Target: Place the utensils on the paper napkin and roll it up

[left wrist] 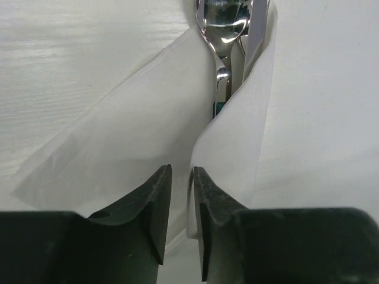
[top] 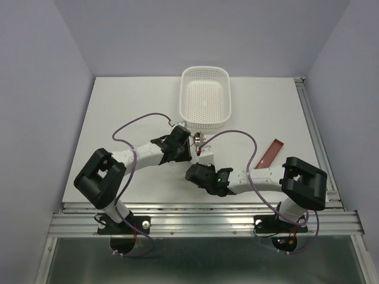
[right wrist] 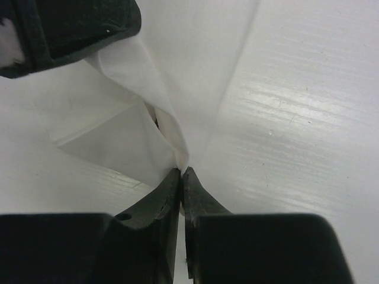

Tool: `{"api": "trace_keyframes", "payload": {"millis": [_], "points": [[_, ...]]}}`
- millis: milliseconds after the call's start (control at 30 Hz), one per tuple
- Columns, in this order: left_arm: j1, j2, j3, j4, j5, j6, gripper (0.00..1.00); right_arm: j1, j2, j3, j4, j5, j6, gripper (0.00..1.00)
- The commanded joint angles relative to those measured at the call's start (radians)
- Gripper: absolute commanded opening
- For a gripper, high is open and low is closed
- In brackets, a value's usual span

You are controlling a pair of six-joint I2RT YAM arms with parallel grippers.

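Right gripper (right wrist: 182,177): jaws pinched on a raised fold of the thin, soft paper napkin (right wrist: 195,71). Left gripper (left wrist: 182,204): jaws narrowly apart astride the napkin's edge. 1 shiny spoon (left wrist: 224,35) lies inside the fold, on the white table (top: 118,112).

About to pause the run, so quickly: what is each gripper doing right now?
Left gripper: open a little, a paper napkin fold in the gap, unclamped.
Right gripper: shut, pinching the paper napkin.
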Motion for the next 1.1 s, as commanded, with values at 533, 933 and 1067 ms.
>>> {"api": "trace_keyframes", "payload": {"millis": [533,933,1067], "points": [[0.017,-0.171,0.005,-0.019,0.132,-0.130,0.81,0.016,0.007,0.050,-0.024,0.051,0.020,0.06],[0.017,-0.067,0.068,-0.056,0.155,-0.105,0.68,0.019,0.002,0.050,-0.033,0.057,0.020,0.07],[0.017,-0.082,0.054,-0.082,0.126,-0.090,0.49,0.019,0.000,0.050,-0.036,0.055,0.026,0.09]]}}
